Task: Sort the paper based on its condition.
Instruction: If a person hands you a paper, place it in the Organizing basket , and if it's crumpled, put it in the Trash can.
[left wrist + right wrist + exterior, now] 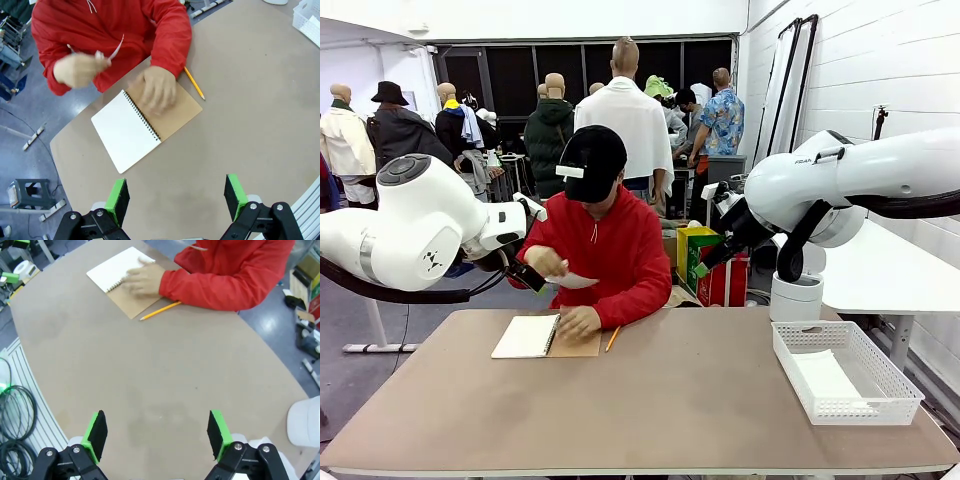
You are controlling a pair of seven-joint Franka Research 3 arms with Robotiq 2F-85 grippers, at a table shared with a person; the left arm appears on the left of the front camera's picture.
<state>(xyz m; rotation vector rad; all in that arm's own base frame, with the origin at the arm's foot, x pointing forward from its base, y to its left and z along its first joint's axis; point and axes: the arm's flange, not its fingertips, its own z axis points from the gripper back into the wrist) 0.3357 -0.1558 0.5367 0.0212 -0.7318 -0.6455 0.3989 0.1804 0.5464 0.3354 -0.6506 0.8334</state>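
The paper, a thin white loose sheet [572, 281], is held in the person's hand [546, 262] at centre-left of the front view above the open spiral notebook [530, 336], nothing is yet sorted by either wide, empty claw [175, 197] [156, 435], though one white sheet [823, 376] lies in the white mesh tray [895, 390] at lower right on the tabletop [670, 400].

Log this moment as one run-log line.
left gripper open, empty | right gripper open, empty | person's hand holds paper | notebook open on table

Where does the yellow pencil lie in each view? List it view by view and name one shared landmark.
Front view: the yellow pencil lies on the table, just right of the open spiral notebook.
Left wrist view: the pencil lies upper centre, beside the notebook's brown cover.
Right wrist view: the pencil lies upper centre, below the red sleeve.
Shared landmark: the notebook.
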